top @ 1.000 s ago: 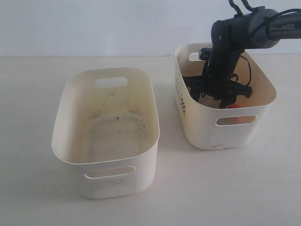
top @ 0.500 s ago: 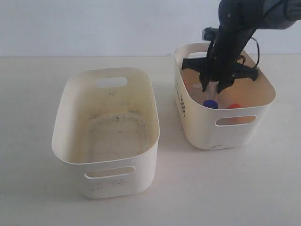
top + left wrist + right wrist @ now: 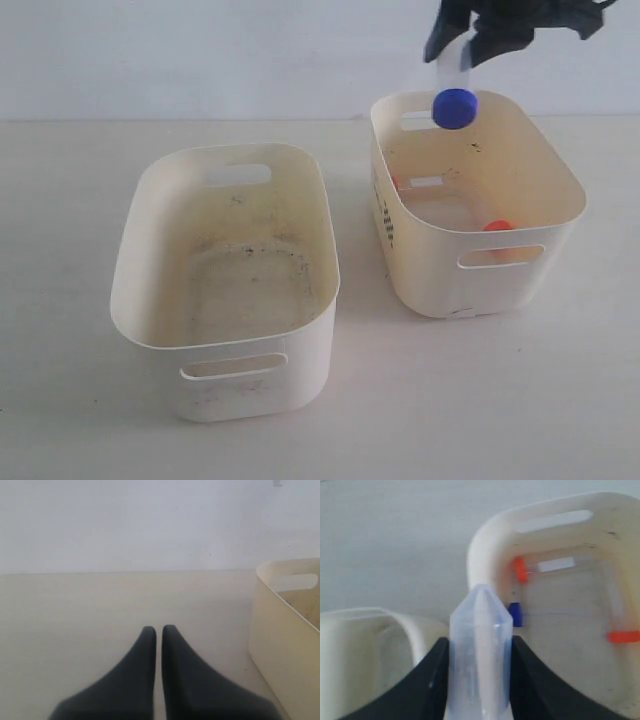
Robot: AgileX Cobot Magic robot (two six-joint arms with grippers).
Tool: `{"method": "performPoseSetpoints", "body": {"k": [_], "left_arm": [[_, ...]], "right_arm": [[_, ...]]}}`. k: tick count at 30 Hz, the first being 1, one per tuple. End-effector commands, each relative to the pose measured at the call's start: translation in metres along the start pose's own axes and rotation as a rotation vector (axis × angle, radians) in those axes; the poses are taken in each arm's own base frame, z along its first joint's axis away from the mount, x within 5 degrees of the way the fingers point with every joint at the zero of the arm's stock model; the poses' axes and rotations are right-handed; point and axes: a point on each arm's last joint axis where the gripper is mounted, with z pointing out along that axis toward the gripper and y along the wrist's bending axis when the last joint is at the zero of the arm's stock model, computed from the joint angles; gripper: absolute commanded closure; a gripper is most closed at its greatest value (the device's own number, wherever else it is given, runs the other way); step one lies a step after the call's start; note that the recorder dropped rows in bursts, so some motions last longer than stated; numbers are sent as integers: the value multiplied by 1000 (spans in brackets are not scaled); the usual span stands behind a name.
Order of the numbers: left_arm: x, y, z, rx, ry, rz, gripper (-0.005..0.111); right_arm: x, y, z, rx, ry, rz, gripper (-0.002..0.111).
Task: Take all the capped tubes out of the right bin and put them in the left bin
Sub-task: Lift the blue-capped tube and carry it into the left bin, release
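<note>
Nearest, the left bin (image 3: pixel 240 395) stands beside the right bin (image 3: pixel 425 280), a little apart from it. No tube is seen in it, only dark specks on its floor.

Inside the right bin, an orange-capped tube (image 3: pixel 497 227) lies against the near wall. A second orange-capped tube (image 3: pixel 398 183) lies against the far wall.

Above the right bin's far rim, a blue-capped tube (image 3: pixel 455 105) is pinched by the right gripper (image 3: pixel 460 48), cap hanging downward and clear of the rim. In the right wrist view the clear body is seen clamped between both fingers. A small blue patch shows beside it there, and what it belongs to cannot be told.

The left gripper (image 3: pixel 156 630) is pressed together on nothing and is not seen near the right bin.

The step in hand is judged to be the carry of the first tube. Next, the tube should be moved sideways from above the right bin until it hangs over the left bin's floor, then released. A smooth path is advised, since the hanging cap end could swing. The two orange-capped tubes would then need fetching.
</note>
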Motion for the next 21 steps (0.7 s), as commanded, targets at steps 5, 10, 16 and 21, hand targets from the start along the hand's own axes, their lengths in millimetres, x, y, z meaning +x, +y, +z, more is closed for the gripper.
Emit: {"method": "performPoseSetpoints", "body": {"k": [5, 10, 16, 21], "left_arm": [[-2, 0, 0, 1, -9, -16, 102], [-2, 0, 0, 1, -9, -16, 102], [-2, 0, 0, 1, -9, -16, 102], [-2, 0, 0, 1, -9, -16, 102]], "right_arm": [[37, 78, 30, -171, 37, -186, 108], [61, 111, 55, -216, 57, -253, 108], [81, 124, 92, -200, 115, -293, 99], [86, 125, 102, -195, 135, -298, 46]]}}
